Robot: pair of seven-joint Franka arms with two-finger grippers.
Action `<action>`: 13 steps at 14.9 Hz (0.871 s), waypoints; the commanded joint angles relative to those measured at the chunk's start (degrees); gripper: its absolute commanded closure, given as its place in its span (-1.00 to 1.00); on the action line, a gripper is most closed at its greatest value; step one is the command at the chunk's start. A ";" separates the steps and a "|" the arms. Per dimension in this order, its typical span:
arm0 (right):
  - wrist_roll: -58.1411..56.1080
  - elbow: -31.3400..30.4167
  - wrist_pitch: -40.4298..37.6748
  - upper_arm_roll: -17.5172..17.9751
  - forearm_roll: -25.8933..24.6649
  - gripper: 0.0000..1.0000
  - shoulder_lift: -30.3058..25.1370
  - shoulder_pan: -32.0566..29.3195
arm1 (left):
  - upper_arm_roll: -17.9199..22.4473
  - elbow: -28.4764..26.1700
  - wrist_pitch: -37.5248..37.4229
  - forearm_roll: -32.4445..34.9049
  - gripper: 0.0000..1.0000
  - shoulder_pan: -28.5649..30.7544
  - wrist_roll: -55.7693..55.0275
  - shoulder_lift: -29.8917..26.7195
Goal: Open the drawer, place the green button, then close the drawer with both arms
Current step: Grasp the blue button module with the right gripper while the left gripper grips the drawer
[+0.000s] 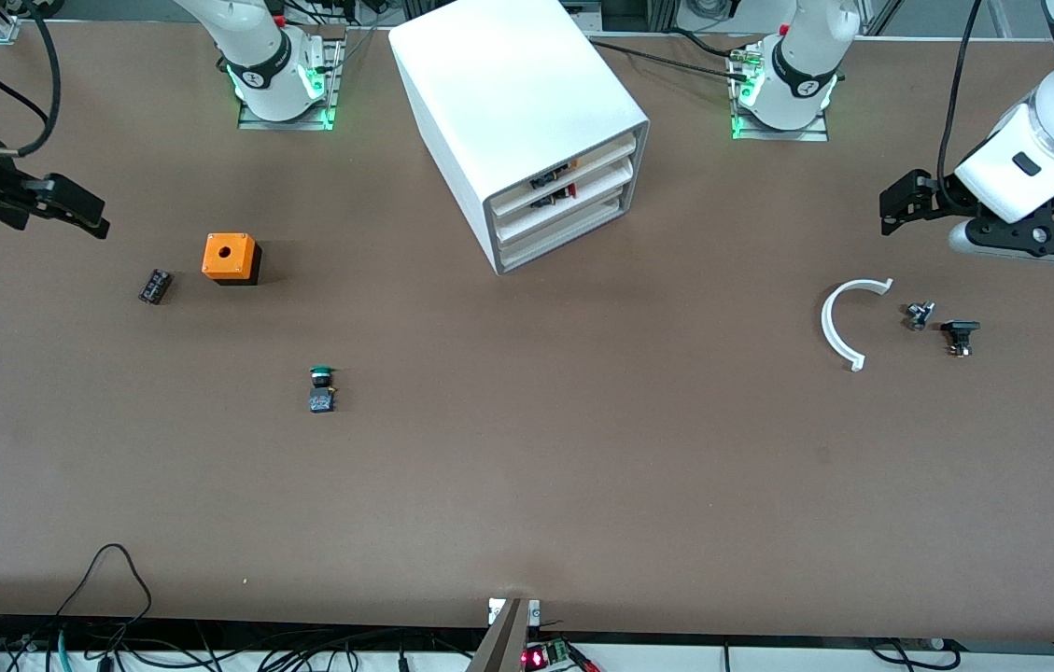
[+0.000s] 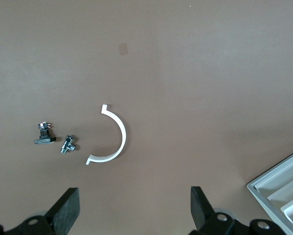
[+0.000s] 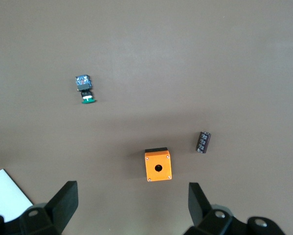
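Table [image 1: 527,485] first: a broad brown surface with the white cabinet [image 1: 508,103] standing between the two arm bases. Its lowest drawer [image 1: 564,245] sits shut, flush with the two upper ones, nothing before its front. The right gripper [image 1: 69,207] hangs over the table at the right arm's end, away from the cabinet, jaws spread wide and holding nothing. The left gripper [image 1: 905,201] hangs over the left arm's end, jaws likewise wide and empty. An orange box [image 1: 230,259] lies toward the right arm's end from the cabinet, a small black part [image 1: 154,286] just beside it. A white curved piece [image 1: 846,322] and two small dark parts [image 1: 942,327] lie toward the left arm's end. The button [image 1: 322,388] lies on its side, nearer the front camera than the cabinet, with bare table all around.
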 commanded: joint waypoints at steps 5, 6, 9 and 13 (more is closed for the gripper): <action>-0.86 -0.81 0.58 0.29 1.05 -1.00 6.00 2.72 | -1.30 0.34 -6.63 -1.22 -1.00 0.21 0.22 -0.52; -0.86 -0.99 1.46 0.29 1.85 -1.00 6.88 3.07 | -1.39 0.25 -6.98 -1.83 -1.00 -0.05 0.22 -0.43; -0.95 -1.69 5.32 0.29 2.12 -1.00 9.51 5.00 | -1.48 -0.27 -8.91 -8.84 -1.00 -0.32 1.09 0.53; -0.95 -6.33 16.55 0.73 3.26 -1.00 12.85 6.41 | -2.27 -1.15 -8.91 -20.17 -1.00 -0.32 5.93 4.48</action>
